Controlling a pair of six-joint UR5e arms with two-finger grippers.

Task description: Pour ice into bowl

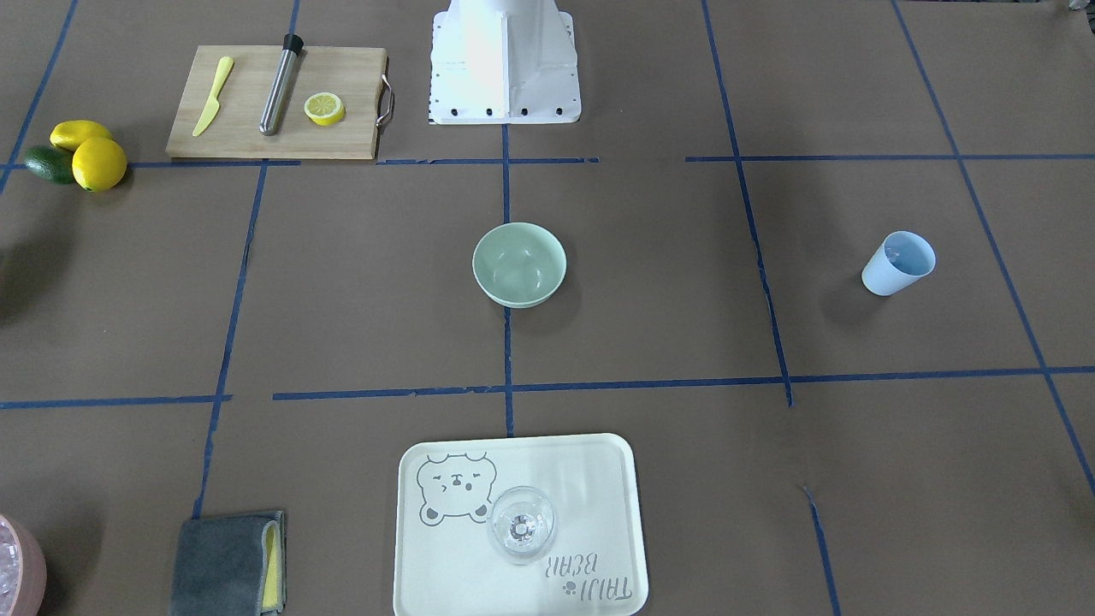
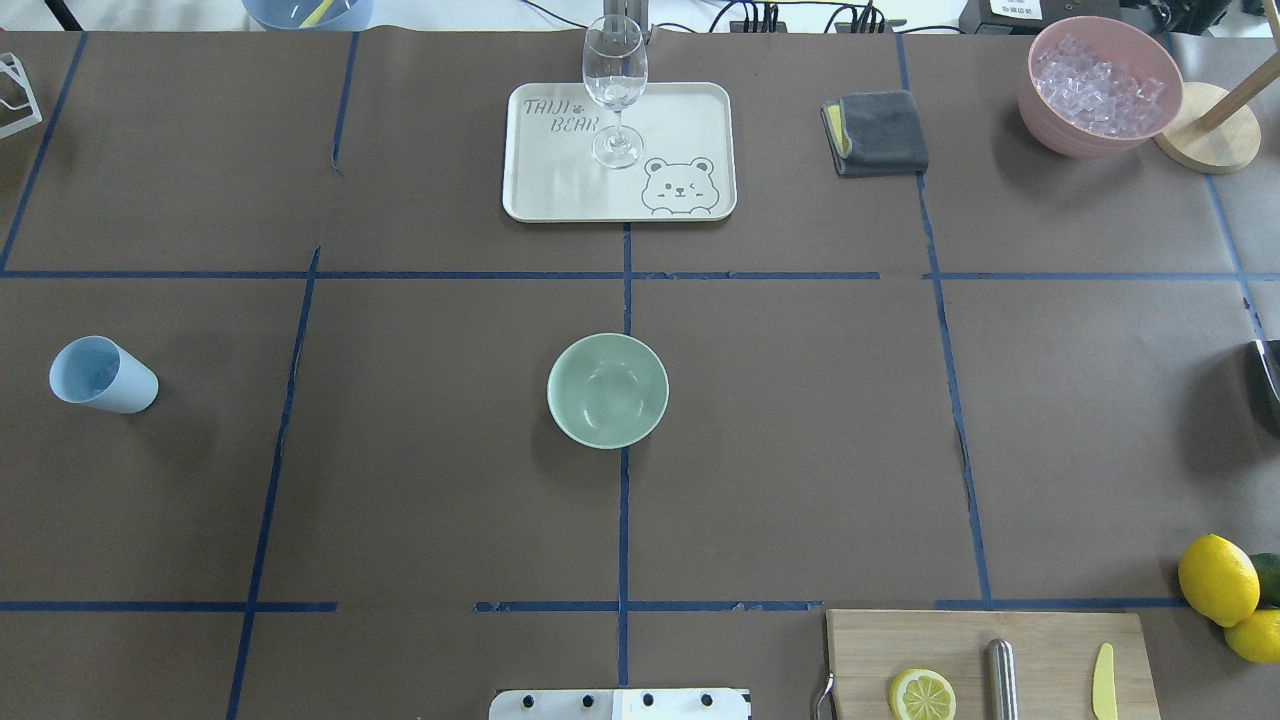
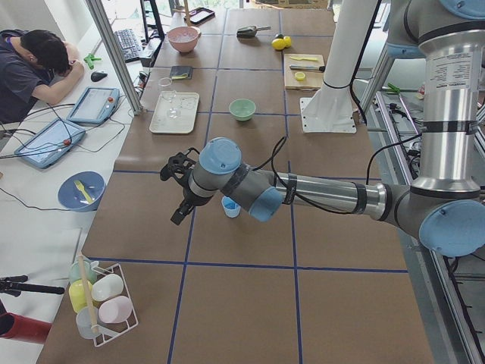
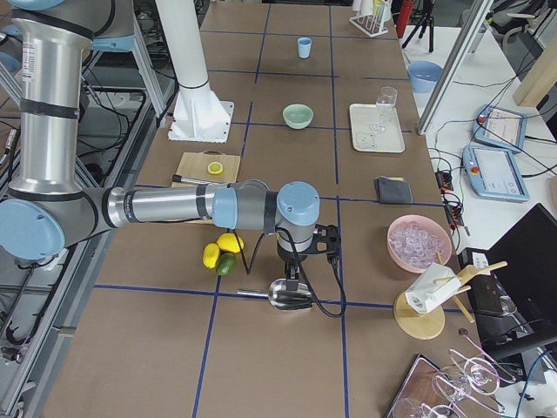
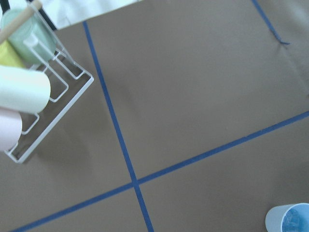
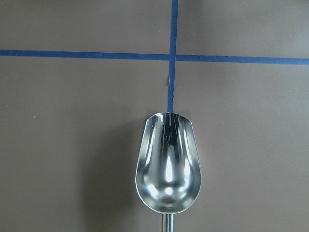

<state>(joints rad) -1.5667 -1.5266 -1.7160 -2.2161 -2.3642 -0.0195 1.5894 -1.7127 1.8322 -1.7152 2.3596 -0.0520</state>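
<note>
Ice (image 1: 907, 253): seemingly inside the light blue cup (image 1: 890, 274), near your left gripper (image 3: 176, 189), which is open.
Bowl (image 2: 607, 390): empty, well apart from both jaws.
Right gripper (image 4: 300, 261): above a metal scoop (image 6: 168, 164), grasp unclear.
You have yet to lift, carry and pour.

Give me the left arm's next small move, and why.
Probably ease the left gripper toward the light blue cup, centring it in the wrist view. The cup stands upright with what seems to be ice inside, only at that view's lower right corner, nothing grips it, and the bowl is empty.
</note>
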